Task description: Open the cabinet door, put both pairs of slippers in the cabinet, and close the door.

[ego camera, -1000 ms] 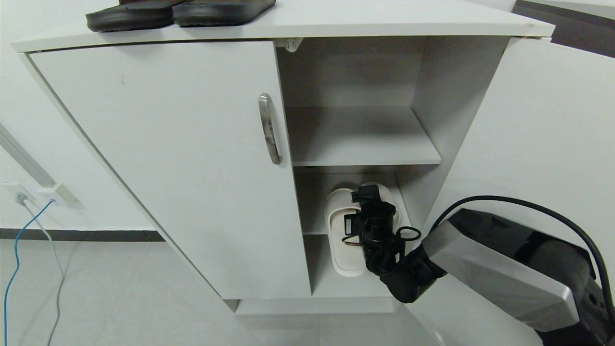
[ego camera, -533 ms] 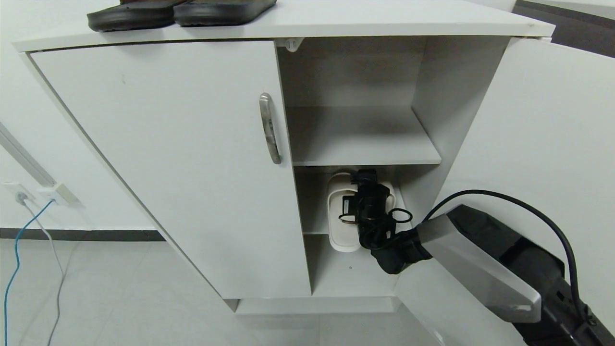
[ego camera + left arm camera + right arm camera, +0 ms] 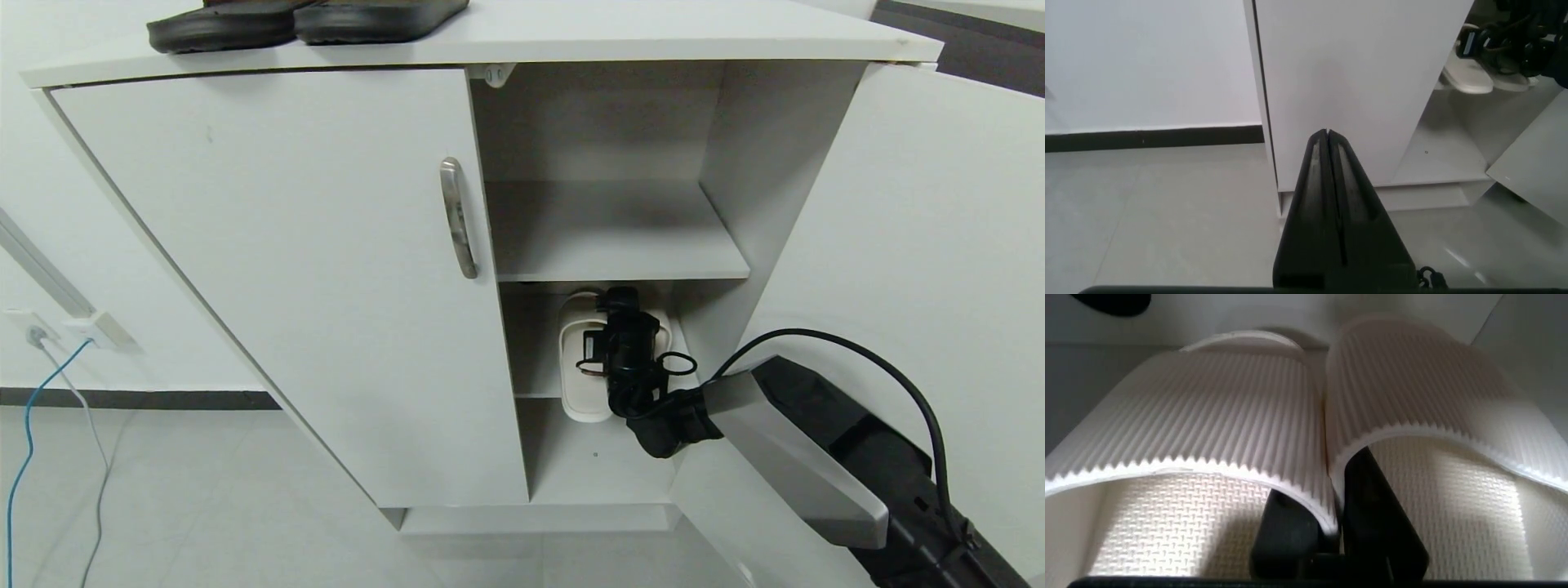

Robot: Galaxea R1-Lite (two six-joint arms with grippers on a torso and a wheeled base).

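A pair of white slippers (image 3: 581, 371) hangs inside the lower compartment of the white cabinet (image 3: 245, 245), near its back wall. My right gripper (image 3: 624, 322) is shut on the pair. In the right wrist view the black fingers (image 3: 1372, 510) pinch the inner edges of the two ribbed straps of the white slippers (image 3: 1208, 408) together. I cannot tell whether the soles touch the compartment floor. A pair of black slippers (image 3: 310, 20) lies on the cabinet top at the left. My left gripper (image 3: 1327, 137) is shut and empty, low in front of the cabinet's base.
The right door (image 3: 914, 229) stands wide open beside my right arm; the left door with its metal handle (image 3: 457, 219) is closed. The upper shelf (image 3: 612, 229) is bare. A wall socket (image 3: 33, 335) and a blue cable (image 3: 20, 457) are at the left.
My right arm has carried the white slippers deeper into the lower compartment, from its front toward the back wall. The black slippers and the doors have not moved.
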